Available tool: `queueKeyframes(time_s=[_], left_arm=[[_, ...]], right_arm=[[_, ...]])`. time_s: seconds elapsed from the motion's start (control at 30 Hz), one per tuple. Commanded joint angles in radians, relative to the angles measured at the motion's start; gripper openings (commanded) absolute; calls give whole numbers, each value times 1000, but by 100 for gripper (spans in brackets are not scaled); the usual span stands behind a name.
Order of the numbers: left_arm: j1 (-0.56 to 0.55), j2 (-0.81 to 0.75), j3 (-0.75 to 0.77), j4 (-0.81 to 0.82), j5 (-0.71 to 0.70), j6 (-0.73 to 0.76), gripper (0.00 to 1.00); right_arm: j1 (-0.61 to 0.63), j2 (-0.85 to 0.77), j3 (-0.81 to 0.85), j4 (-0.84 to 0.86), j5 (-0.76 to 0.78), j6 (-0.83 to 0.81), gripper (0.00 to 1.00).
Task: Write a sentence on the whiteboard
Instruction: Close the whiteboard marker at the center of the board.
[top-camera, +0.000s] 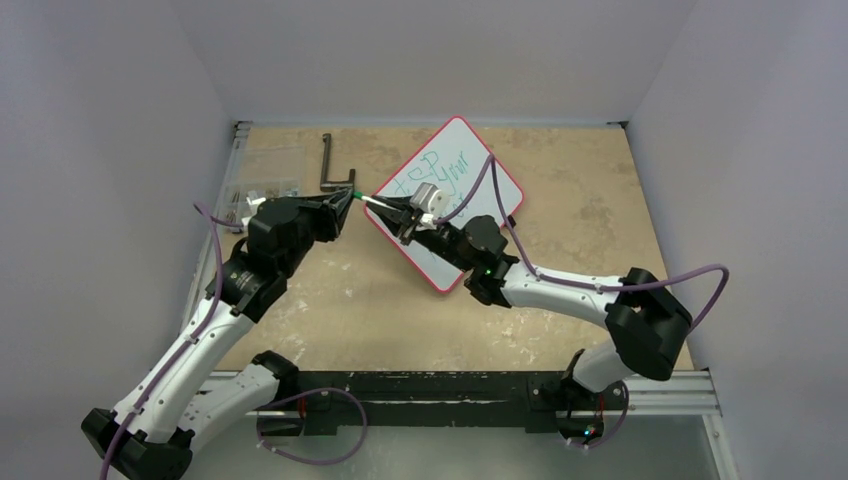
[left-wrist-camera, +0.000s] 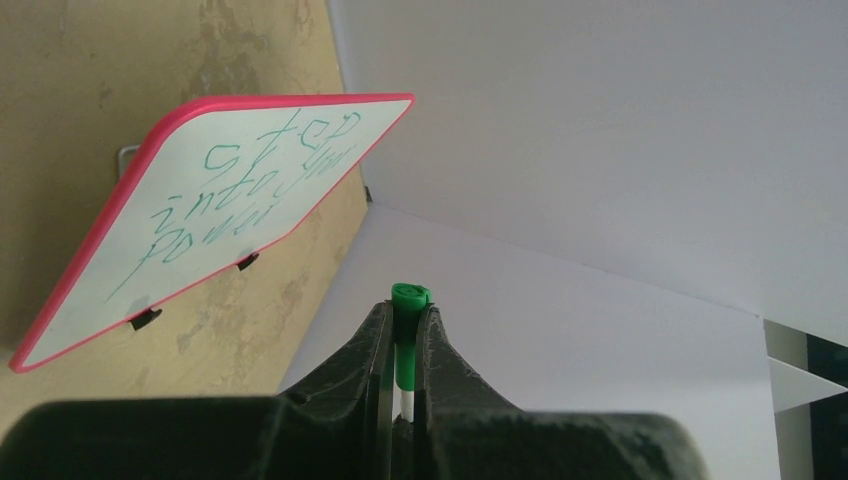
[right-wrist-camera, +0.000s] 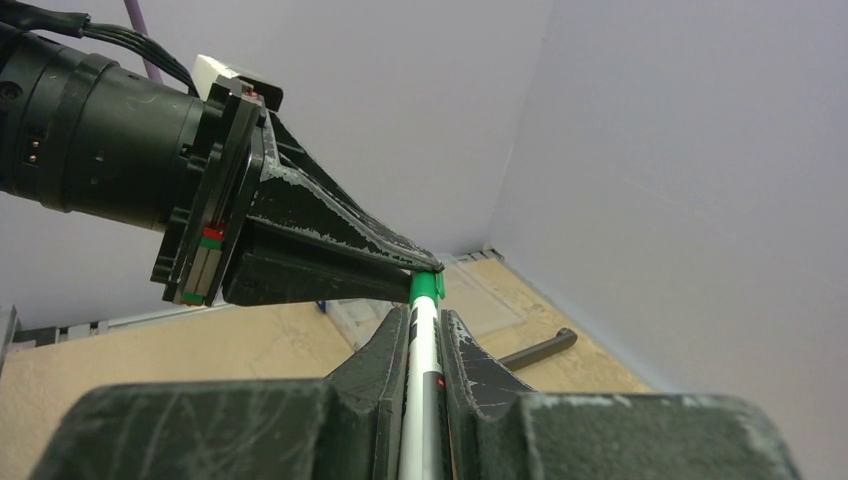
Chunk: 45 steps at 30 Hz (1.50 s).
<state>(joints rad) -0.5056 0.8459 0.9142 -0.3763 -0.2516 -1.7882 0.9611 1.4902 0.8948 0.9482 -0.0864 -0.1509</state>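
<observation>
The left gripper (top-camera: 347, 203) and the right gripper (top-camera: 398, 213) meet tip to tip above the tan stone-patterned table (top-camera: 560, 200). One slim white marker (top-camera: 375, 203) with a green cap (right-wrist-camera: 425, 288) runs between them.

**Left gripper** (left-wrist-camera: 405, 335): jaws closed down to the cap's width. The fingers (left-wrist-camera: 372, 345) clamp the green cap (left-wrist-camera: 408, 297), whose end projects just past the fingertips. A short length of white barrel shows lower between the jaws.

**Right gripper** (right-wrist-camera: 425, 335): jaws closed on the white barrel of the marker (right-wrist-camera: 420, 400). The cap sits just ahead of the fingertips, where the left gripper (right-wrist-camera: 425, 268) pinches it from the left.

**Whiteboard**: the flat white rectangular whiteboard (top-camera: 470, 215) with a thin red rim lies on the table, turned corner-on. It sits directly behind the right gripper's jaws, partly beneath that wrist, clear of both grippers. In the left wrist view the whiteboard (left-wrist-camera: 95, 295) lies well ahead of the jaws.

**Sentence**: the green handwritten sentence (left-wrist-camera: 250, 185) occupies three lines, reading "step into your power".

A black L-shaped metal bar (top-camera: 328, 162) lies beyond the left jaws, apart from them.
</observation>
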Motion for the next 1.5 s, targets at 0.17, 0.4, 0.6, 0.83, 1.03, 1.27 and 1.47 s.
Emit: queueKeyframes(time_s=[0.17,0.4,0.6,0.83,1.03,1.27,1.47], left_arm=[[-13,-30,10,126,113,-10,0],[-14,-32,-5,190,137,6,0],[-13,-29,-12,252,155,30,0],[-13,-17,-10,297,188,62,0],[-14,-21,-28,351,215,93,0],[-13,-11,-47,454,270,110,0],[-13,-34,-61,461,282,124,0]], right_arm=[[8,78,88,9,6,-29,0],[11,113,119,20,-7,13,0],[14,155,156,39,-9,101,0],[16,203,231,14,21,250,0],[16,224,291,3,21,398,0],[16,248,344,7,-30,551,0],[16,247,340,3,-34,565,0]])
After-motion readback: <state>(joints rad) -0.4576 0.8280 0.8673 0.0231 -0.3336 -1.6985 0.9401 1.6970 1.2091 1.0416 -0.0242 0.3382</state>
